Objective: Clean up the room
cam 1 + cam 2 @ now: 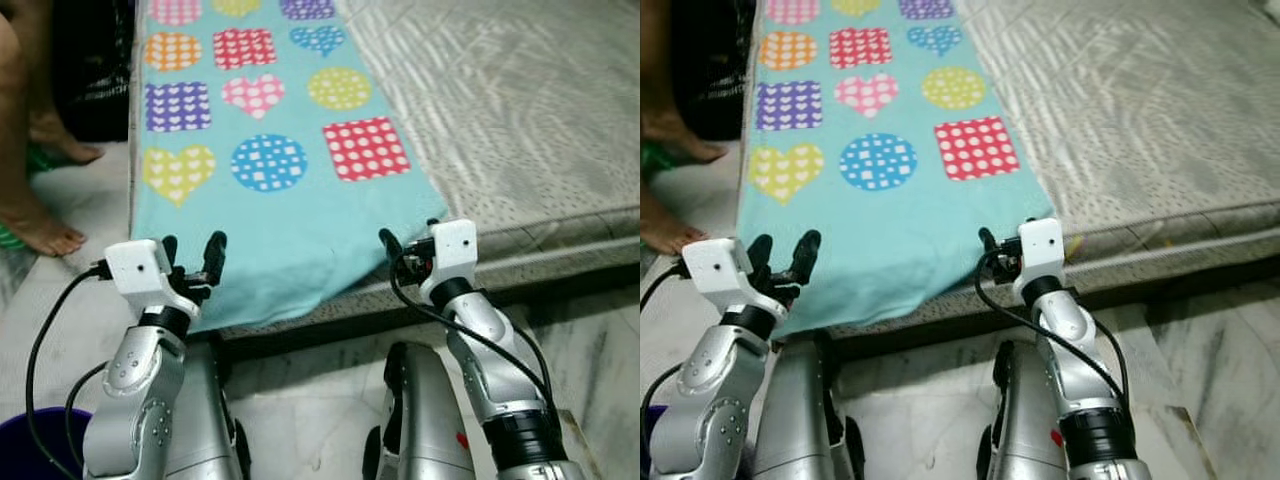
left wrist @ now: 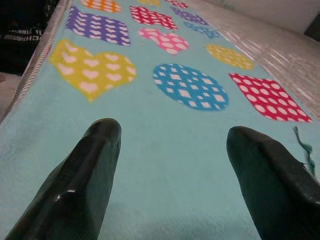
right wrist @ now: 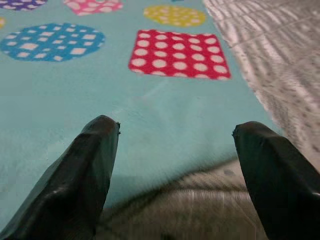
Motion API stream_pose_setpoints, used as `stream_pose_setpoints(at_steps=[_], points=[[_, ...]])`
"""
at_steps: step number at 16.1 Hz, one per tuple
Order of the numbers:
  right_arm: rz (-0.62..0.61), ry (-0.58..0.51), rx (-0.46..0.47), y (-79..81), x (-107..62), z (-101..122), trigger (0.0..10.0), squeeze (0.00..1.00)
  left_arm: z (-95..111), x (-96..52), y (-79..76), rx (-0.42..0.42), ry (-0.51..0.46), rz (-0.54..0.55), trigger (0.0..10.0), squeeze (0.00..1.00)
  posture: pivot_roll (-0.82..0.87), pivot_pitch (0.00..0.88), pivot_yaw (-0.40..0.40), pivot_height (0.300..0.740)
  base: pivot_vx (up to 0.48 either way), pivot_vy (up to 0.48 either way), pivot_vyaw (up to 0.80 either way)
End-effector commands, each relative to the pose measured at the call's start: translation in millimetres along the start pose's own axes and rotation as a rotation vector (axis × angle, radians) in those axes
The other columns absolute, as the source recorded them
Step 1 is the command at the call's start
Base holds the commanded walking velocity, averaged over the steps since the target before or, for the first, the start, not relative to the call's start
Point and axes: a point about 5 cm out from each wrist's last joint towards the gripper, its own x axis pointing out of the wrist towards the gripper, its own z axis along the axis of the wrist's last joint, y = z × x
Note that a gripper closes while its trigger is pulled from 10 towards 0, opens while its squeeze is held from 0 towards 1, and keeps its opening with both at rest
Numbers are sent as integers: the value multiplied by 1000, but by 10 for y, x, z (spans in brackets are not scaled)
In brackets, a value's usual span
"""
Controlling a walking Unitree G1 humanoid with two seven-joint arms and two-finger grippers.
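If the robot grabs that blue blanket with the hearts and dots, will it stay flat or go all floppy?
Probably floppy: the soft turquoise fleece blanket already droops over the grey mattress edge. It looks light, and would likely slide when pulled.

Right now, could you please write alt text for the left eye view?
Two open claws, left and right, hover at the near edge of a turquoise blanket spread on a grey mattress. A person's bare feet stand at left.
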Motion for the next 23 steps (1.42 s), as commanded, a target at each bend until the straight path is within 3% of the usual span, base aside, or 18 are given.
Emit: stream_pose_setpoints(at_steps=[1, 5, 12, 16, 23], points=[[-11, 4, 2, -27, -15, -23, 10000, 0, -27, -11, 14, 4, 14, 10, 10000, 0, -34, 191, -39, 478, 0, 0, 0], [-5, -5, 5, -11, 23, 7, 10000, 0, -27, -3, 5, 4, 8, 7, 10000, 0, -32, 185, -44, 478, 0, 0, 0], [-3, -29, -18, -14, 40, 39, 10000, 0, -19, -3, -23, -1, -2, -8, 10000, 0, -34, 188, -49, 478, 284, 0, 0], [-9, -27, -13, -23, 36, 23, 10000, 0, -20, 3, -17, 1, -3, -6, 10000, 0, -34, 192, -49, 478, 259, 0, 436], [-13, -20, -6, -32, 48, 0, 10000, 0, -46, 8, -9, -6, 12, 14, 10000, 0, -32, 193, -46, 478, 0, 0, 0]])
